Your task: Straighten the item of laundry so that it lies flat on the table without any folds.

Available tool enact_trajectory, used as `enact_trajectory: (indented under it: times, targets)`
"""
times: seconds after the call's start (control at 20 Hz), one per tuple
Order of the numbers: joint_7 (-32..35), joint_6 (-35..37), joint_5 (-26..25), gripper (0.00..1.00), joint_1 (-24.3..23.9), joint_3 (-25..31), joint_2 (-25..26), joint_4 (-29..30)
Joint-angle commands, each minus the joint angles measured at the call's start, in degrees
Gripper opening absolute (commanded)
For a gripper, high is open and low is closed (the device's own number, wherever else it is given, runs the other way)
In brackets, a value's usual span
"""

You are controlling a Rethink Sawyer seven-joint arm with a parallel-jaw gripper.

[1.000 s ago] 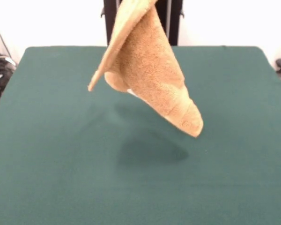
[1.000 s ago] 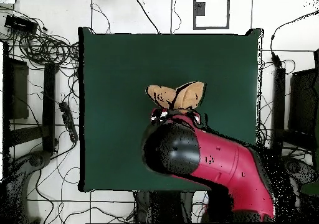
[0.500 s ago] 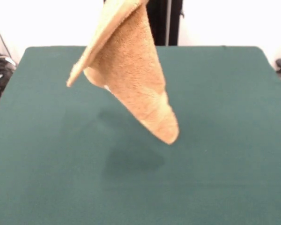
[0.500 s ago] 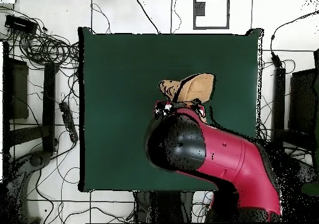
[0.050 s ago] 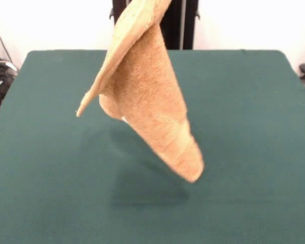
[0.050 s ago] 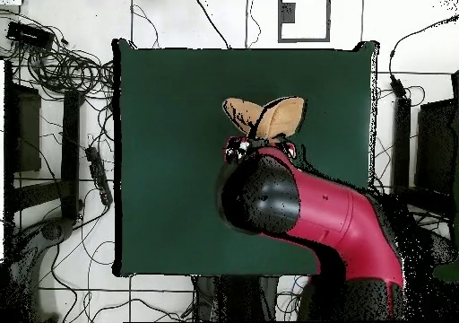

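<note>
The item of laundry [image 5: 145, 96], an orange-tan terry towel, hangs folded in the air above the table [image 5: 254, 127]. Its top runs out of the front view's upper edge, and its lowest corner points down toward the near side, clear of the green top, with a shadow beneath. One flap sticks out to the left, and a white tag peeks from under the fold. Seen from overhead, the towel [image 6: 269, 116] juts out past the red and black arm [image 6: 314, 221], which covers most of my gripper [image 6: 260, 144]. The gripper holds the towel's top.
The dark green table top [image 6: 170, 158] stretches wide on all sides of the towel. Cables [image 6: 54, 68] and dark stands [image 6: 36, 158] lie on the floor beside the table's edges.
The hanging towel has swung: it went left in the front view, then back toward the middle, and its lowest corner now hangs lower. In the overhead view the arm crept further over the table.
</note>
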Motion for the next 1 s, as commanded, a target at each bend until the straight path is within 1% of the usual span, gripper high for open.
enact_trajectory:
  times: [0.05, 0.1, 0.25, 0.4, 0.55, 0.7, 0.9, 1.0]
  targets:
    - [5.6, -6.3, -0.9, 0.0, 1.4, 7.8, 6.1, 6.6]
    - [6.6, -8.0, -0.4, 0.0, 1.4, 8.1, 6.7, 7.6]
    - [7.2, -10.4, 0.1, 0.0, 0.8, 9.0, 7.3, 8.9]
    - [5.9, -10.1, -0.5, 0.0, 0.1, 9.3, 7.6, 8.2]
    - [5.8, -11.8, -1.0, 0.0, -0.3, 9.8, 8.4, 8.7]
    - [8.7, -15.0, -1.1, 0.0, 1.1, 8.8, 9.8, 10.3]
    - [10.9, -20.1, -0.6, 0.0, 1.3, 9.9, 12.3, 12.6]
    - [11.8, -21.1, -0.1, 0.0, 1.7, 9.8, 12.4, 13.5]
